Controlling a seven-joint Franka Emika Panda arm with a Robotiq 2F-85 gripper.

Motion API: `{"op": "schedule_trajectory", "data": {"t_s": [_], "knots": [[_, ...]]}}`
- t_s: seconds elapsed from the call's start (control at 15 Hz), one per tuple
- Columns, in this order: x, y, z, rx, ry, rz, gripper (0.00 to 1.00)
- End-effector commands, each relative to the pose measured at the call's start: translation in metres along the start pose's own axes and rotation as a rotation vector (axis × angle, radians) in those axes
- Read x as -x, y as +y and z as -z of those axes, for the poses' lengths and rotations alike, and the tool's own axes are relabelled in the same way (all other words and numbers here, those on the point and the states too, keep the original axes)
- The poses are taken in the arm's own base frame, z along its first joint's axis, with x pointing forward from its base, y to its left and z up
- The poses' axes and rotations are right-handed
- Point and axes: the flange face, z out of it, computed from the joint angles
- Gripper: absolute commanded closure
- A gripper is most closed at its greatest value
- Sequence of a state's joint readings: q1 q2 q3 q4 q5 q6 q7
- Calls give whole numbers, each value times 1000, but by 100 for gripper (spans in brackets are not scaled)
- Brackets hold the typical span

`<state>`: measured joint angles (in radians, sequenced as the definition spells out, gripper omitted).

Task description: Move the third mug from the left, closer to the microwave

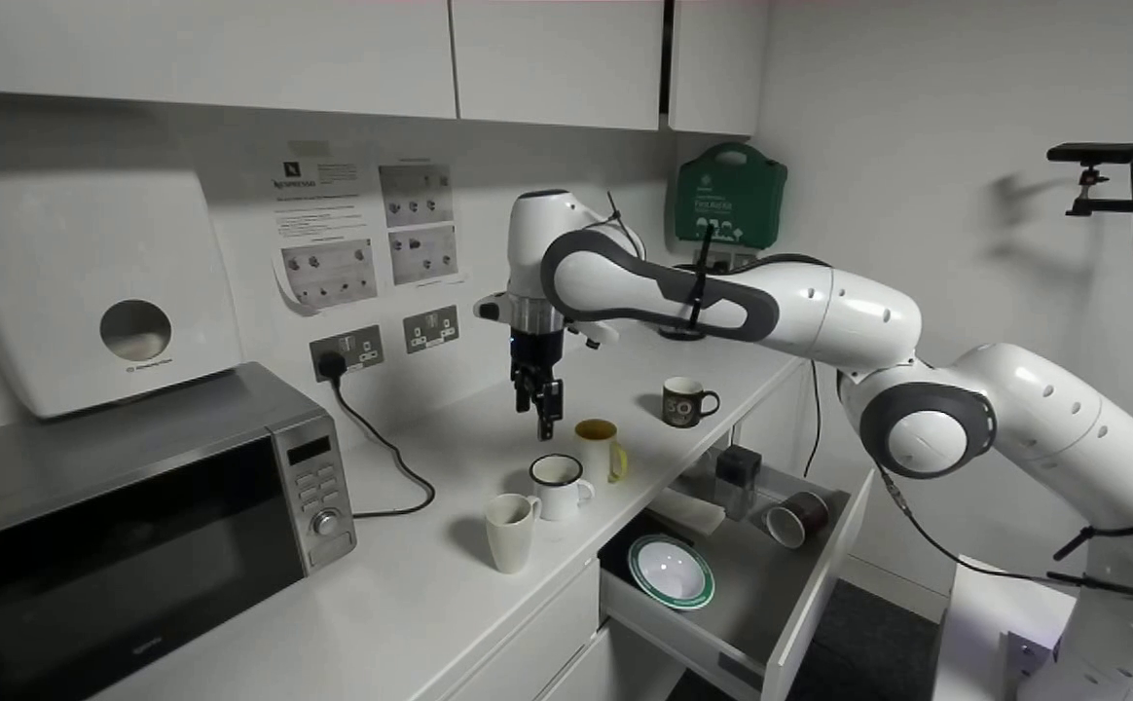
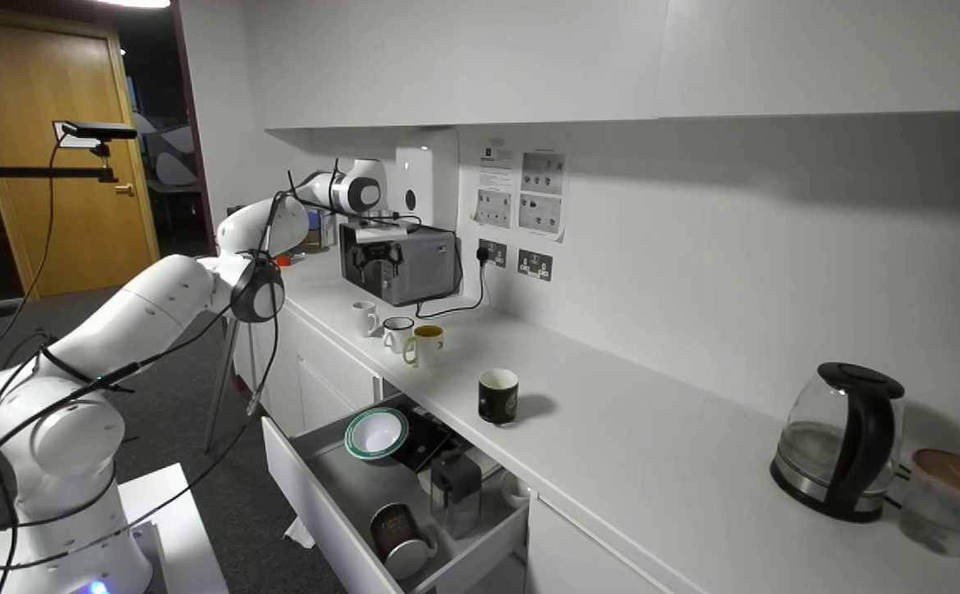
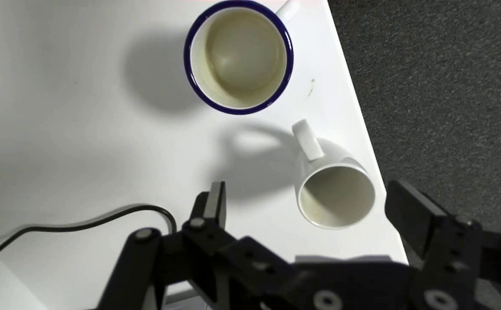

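Hand [image 3: 306, 194] downward, fingers [image 3: 211, 206] wide apart

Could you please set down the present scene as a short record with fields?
gripper: open, above the counter, holding nothing
plain white mug: upright, closest of the counter mugs to the microwave
other counter mugs: dark-rimmed white mug, yellow-handled mug, black mug, all upright
drawer: open; green-rimmed bowl and a dark mug on its side inside

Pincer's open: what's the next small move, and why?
I'd probably ease the pincer along the counter toward the yellow-handled mug before lowering: in the wrist view the plain white mug shows between its fingers but much nearer the edge-side one, so descending now might clip it.
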<state>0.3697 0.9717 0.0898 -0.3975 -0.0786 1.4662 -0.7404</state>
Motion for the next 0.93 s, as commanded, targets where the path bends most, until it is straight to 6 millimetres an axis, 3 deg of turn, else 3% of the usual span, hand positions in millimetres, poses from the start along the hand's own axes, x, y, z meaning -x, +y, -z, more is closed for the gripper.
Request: {"op": "schedule_trajectory", "data": {"t_s": [0.0,0.33,0.6,0.87], "knots": [[27,2,36,-107,25,-93,0],[43,-14,47,-229,-49,-215,0],[46,-27,41,-287,-116,-296,0],[49,-18,34,-255,-131,-366,0]]}}
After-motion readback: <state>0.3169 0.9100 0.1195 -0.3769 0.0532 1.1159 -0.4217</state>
